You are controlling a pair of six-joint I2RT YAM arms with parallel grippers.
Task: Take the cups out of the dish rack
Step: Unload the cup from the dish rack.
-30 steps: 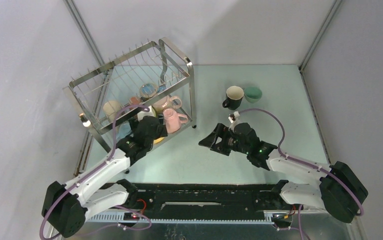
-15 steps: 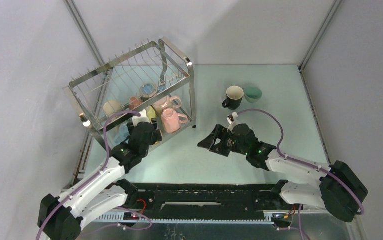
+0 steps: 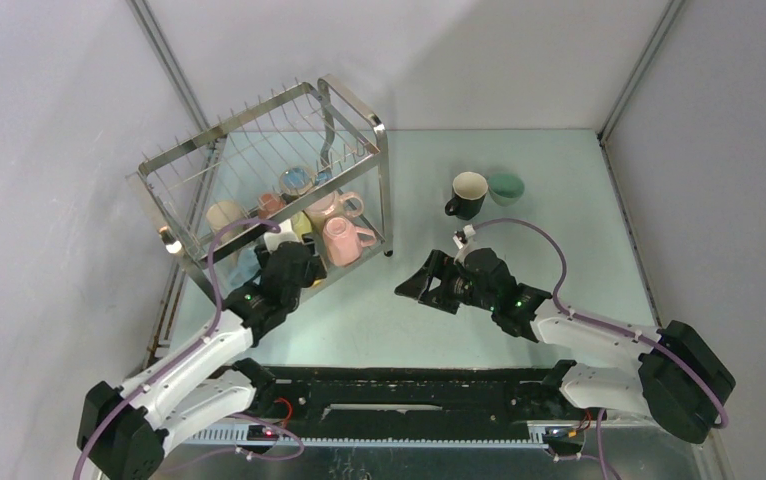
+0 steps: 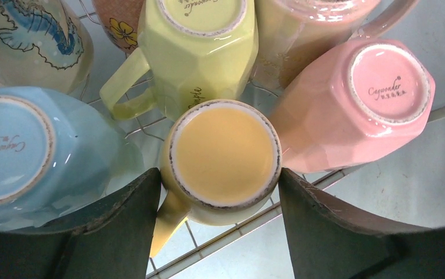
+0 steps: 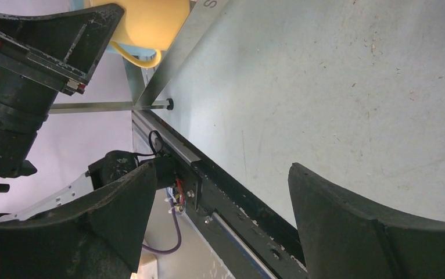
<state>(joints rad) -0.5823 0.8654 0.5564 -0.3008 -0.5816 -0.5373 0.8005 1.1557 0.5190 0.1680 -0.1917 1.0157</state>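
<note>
Left gripper (image 3: 294, 263) reaches into the lower tier of the dish rack (image 3: 385, 190) and now has its fingers pressed against both flanks of the yellow mug (image 4: 223, 154), clamped on it. A second ago the jaws stood wider and the wrist sat a little further along the rack's front; since then it has shifted and closed in. The mug stands upside down at the rack's near edge, its handle pointing down toward the front wire. That suggests the grasp is made and the lift has not begun. The mug is crowded. The pink mug (image 4: 354, 104) touches or nearly touches it on one side, the lime mug (image 4: 200, 52) sits just behind it deeper in the rack, and the light blue mug (image 4: 28, 151) is beside the other finger. A straight pull out of the rack looks safer than a swing. Right gripper (image 5: 221, 167) hangs spread and empty to the right of the rack and has not moved. The black mug (image 3: 467, 194) and the green mug (image 3: 506, 187) already stand together on the table (image 3: 559, 230), well to the right of the rack. Most mugs remain inside it, so the unloading is at an early stage. Around the rack, the table is a pale, scuffed sheet, enclosed by plain grey-white walls.
</note>
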